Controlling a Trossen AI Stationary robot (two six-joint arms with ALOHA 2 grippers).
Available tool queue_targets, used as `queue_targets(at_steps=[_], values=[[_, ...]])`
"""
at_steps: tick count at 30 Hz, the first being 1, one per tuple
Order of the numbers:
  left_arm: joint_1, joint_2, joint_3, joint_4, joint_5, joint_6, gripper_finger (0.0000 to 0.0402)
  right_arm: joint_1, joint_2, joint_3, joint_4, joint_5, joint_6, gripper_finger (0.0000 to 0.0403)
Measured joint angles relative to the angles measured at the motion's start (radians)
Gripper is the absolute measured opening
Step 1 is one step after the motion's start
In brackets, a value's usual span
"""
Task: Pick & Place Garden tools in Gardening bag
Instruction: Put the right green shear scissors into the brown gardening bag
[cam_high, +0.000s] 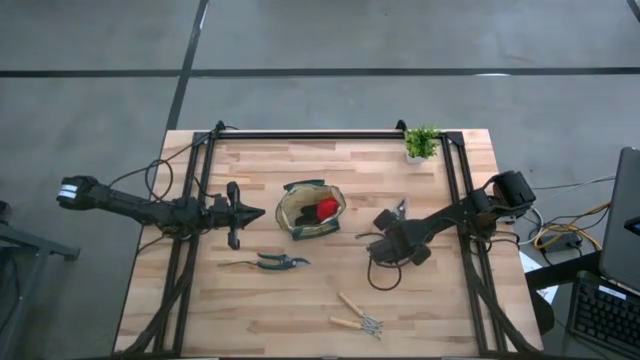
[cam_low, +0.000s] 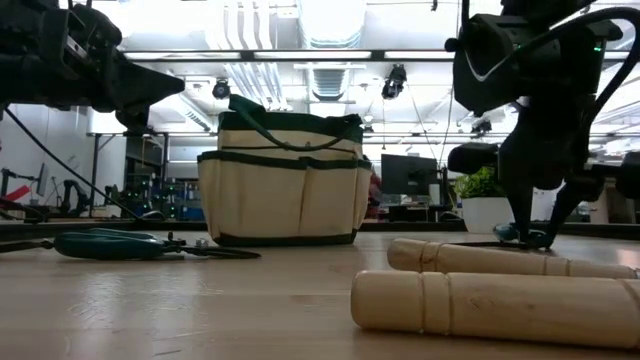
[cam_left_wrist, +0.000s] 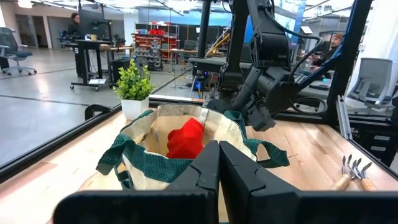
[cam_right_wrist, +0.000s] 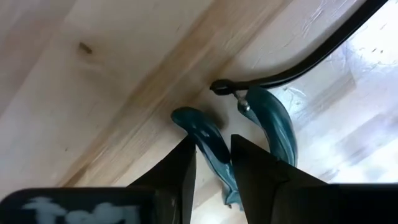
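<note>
The tan gardening bag (cam_high: 311, 211) with green trim stands mid-table, a red glove-like item (cam_high: 326, 208) inside it. My left gripper (cam_high: 256, 212) is shut and empty, level, just left of the bag (cam_left_wrist: 186, 146). My right gripper (cam_high: 388, 225) is right of the bag, pointing down, closing on grey-teal pruning shears (cam_right_wrist: 261, 124). A second pair of pruning shears (cam_high: 272, 262) lies flat near the table's front. Two wooden-handled rake/fork tools (cam_high: 356, 316) lie at the front, and show close up in the low view (cam_low: 500, 290). My right gripper is closing its two fingers around one teal handle (cam_right_wrist: 208, 140) of the pruning shears, coming from above and pointing down. The other handle (cam_right_wrist: 273, 121) lies free beside the fingers. The shears are at table height (cam_low: 525, 236); I cannot tell whether they are lifted clear.
A small potted green plant (cam_high: 422, 143) stands at the far right corner. A black cable (cam_right_wrist: 311, 53) curves over the table by the shears. Black frame rails (cam_high: 300, 134) run along the far, left and right edges. Bare wood lies between the bag and the shears.
</note>
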Motion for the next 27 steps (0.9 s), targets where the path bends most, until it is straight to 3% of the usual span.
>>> queue_targets(at_steps=[12,21,27], values=[[0.0,0.0,0.0,-0.002,0.0,0.0,0.0012,-0.008,-0.002,-0.003,0.047,-0.006,0.193,0.0037],[0.0,0.0,0.0,-0.008,0.0,0.0,0.0012,-0.007,-0.011,0.063,0.093,-0.009,0.348,0.0036],[0.0,0.0,0.0,-0.008,0.0,0.0,0.0012,-0.007,-0.088,0.093,0.106,0.071,0.377,0.0036]])
